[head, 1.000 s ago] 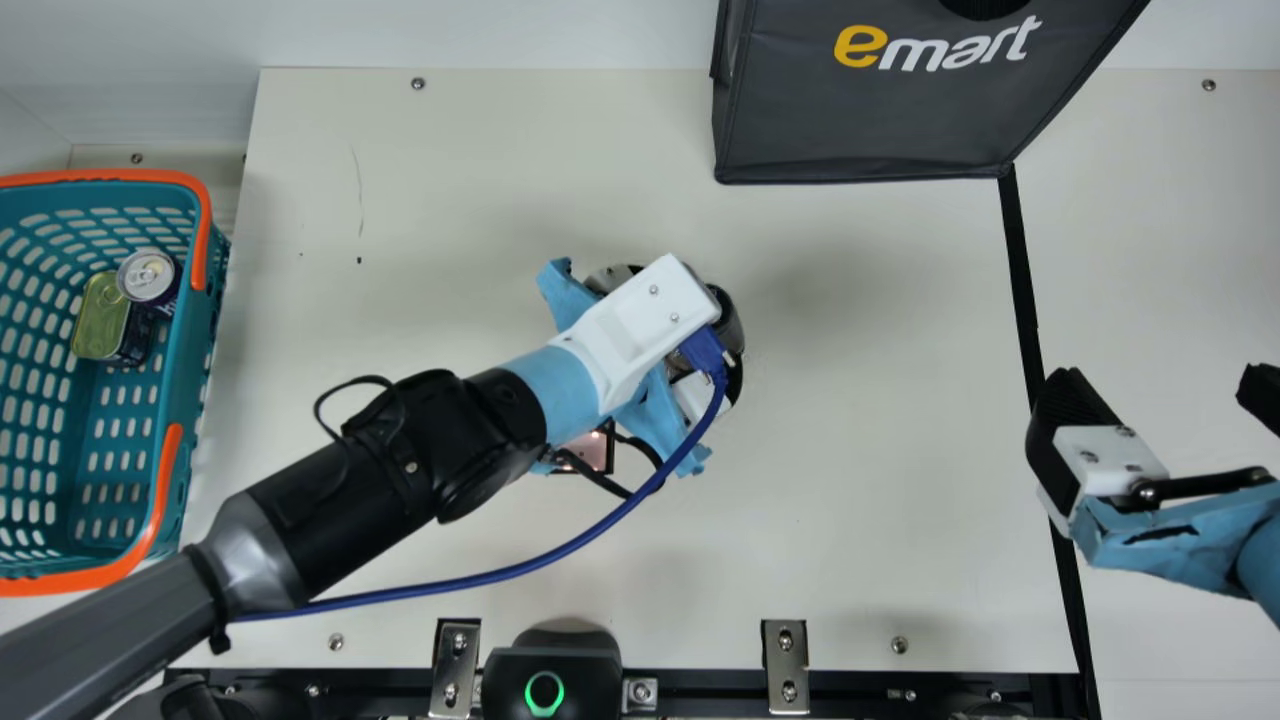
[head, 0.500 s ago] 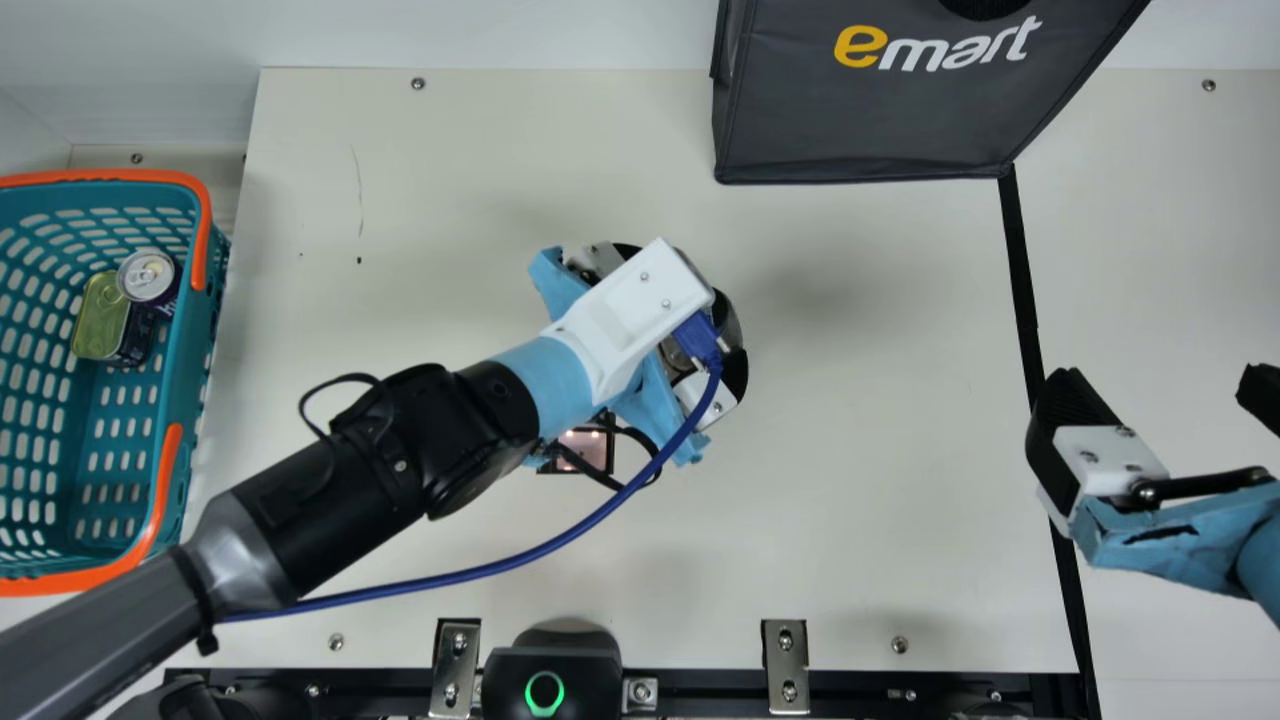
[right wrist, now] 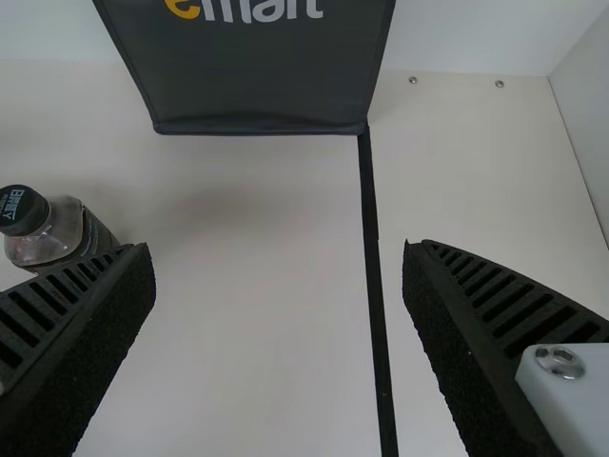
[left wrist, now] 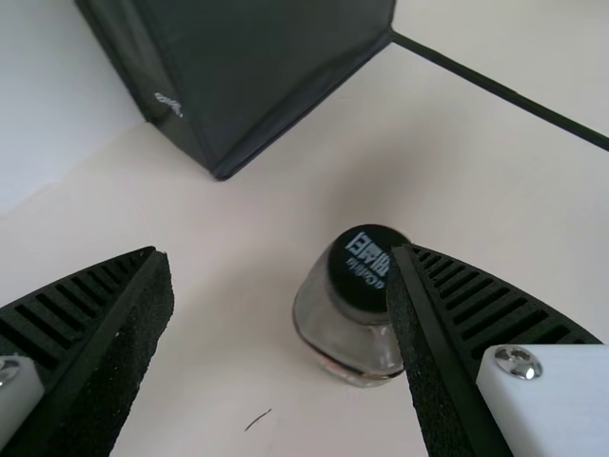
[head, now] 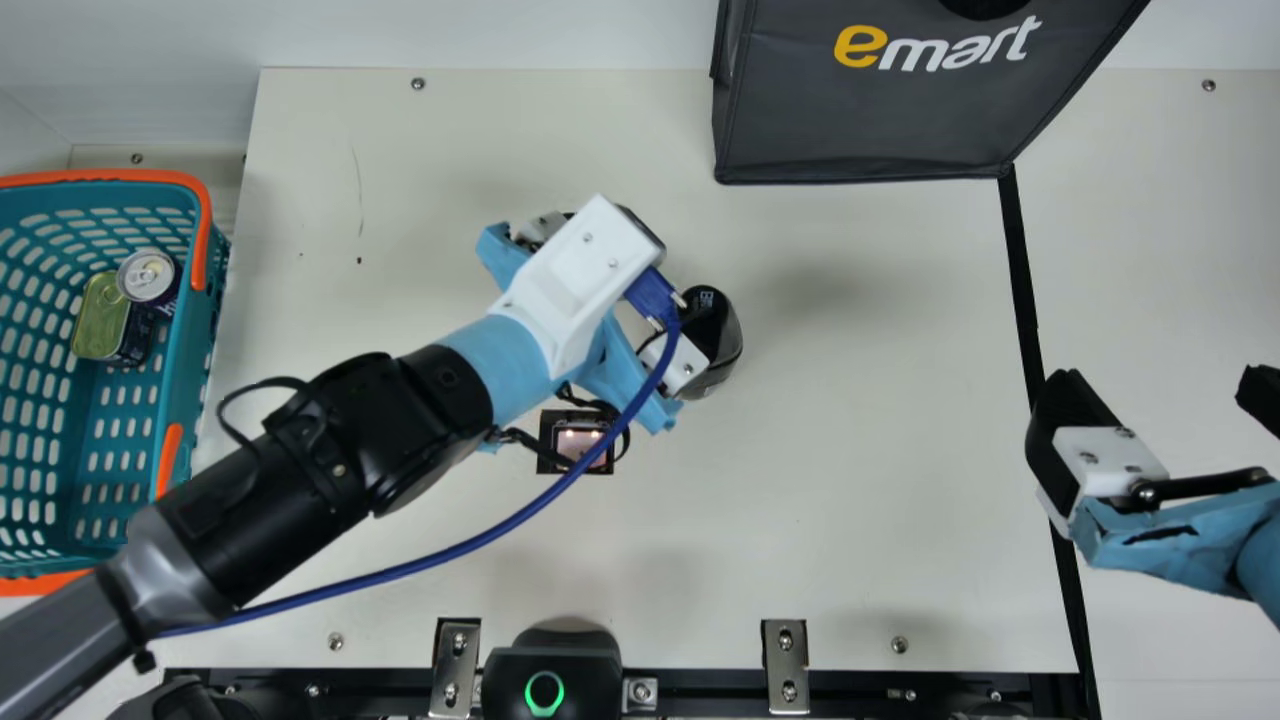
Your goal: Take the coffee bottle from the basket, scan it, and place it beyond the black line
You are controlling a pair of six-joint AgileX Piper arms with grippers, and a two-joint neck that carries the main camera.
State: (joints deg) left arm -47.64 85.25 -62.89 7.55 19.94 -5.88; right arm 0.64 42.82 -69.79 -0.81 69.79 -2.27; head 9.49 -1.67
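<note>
Place: looks like a robotics lab, dressed as a shop checkout; clock hours as in the main view
Basket (head: 196, 350): shopping type, slotted teal, orange handles, at nine, holding cans (head: 147, 273)
Bag (head: 860, 135): dark, lettered, at one
Black line (head: 1018, 270): taped-looking, at three
Robot arm (head: 300, 440): cabled, extending in from eight
Brackets (head: 786, 665): metal, screwed down, at five and seven

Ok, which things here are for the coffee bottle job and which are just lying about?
Job: coffee bottle, basket, black line, probably the square panel as scanner.
Lying about: dark bag, round can, green-topped tin.
</note>
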